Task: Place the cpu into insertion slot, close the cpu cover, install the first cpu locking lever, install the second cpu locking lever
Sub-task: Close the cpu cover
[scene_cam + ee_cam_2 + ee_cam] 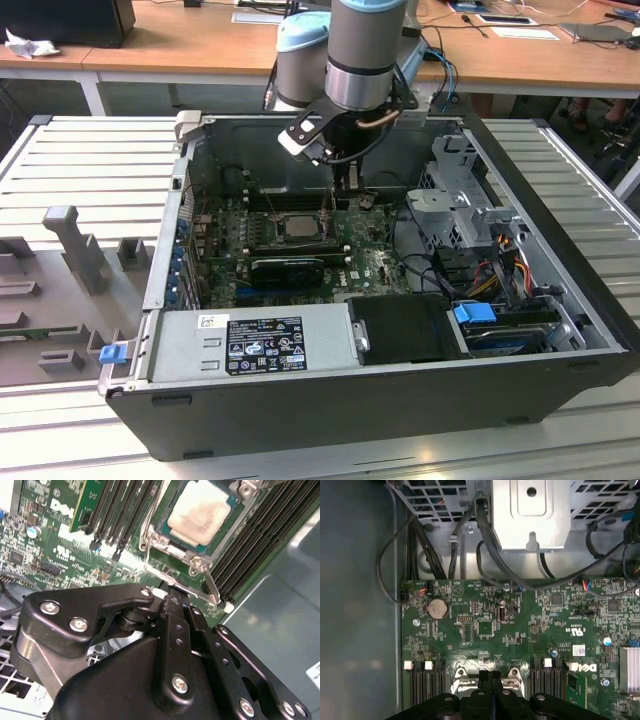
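The cpu (200, 512), a pale square chip, lies flat in the insertion slot (161, 528) on the green board. It is also seen in the exterior view as the cpu (297, 226). The silver cpu cover (172, 547) stands open, up off it. The cover's raised edge is at the socket's side nearest my fingers. My gripper (175, 599) is shut, with its tips right at that edge; I cannot tell whether they touch it. In the first wrist view the gripper (491, 676) hangs over the socket's metal edge (457, 672). In the exterior view the gripper (345, 190) sits just behind the socket.
Long black memory slots (260, 535) flank the socket on both sides. A metal drive cage (530, 515) and black cables (435, 550) lie beyond the board. The case wall (355, 605) stands close by. A power supply (255, 340) fills the case's front.
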### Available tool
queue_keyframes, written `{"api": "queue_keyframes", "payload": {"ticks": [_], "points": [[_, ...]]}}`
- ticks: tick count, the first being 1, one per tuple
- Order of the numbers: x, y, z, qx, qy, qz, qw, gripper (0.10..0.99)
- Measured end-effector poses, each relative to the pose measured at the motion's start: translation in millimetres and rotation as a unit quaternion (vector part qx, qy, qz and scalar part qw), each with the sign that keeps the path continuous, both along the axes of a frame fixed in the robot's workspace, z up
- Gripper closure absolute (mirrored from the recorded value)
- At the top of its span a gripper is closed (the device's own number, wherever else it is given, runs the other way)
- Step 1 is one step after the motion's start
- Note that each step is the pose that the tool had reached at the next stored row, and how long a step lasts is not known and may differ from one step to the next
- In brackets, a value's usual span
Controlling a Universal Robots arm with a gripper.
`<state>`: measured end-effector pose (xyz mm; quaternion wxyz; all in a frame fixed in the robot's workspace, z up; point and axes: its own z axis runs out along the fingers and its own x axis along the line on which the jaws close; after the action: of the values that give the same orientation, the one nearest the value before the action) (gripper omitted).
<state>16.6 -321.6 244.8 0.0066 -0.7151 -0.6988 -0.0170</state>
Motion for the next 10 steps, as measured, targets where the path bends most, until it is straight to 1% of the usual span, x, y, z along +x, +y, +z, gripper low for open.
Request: {"api": "queue_keyframes", "payload": {"ticks": [4, 6, 10], "points": [[-15.2, 0.1, -0.6, 0.0001, 0.0000, 0.000, 1.0000, 0.980], [-22.1, -0.1, -6.7, 0.0000, -0.0001, 0.001, 1.0000, 0.980], [-28.7, -0.1, -18.9, 0.0001, -0.0002, 0.005, 1.0000, 0.980]]}}
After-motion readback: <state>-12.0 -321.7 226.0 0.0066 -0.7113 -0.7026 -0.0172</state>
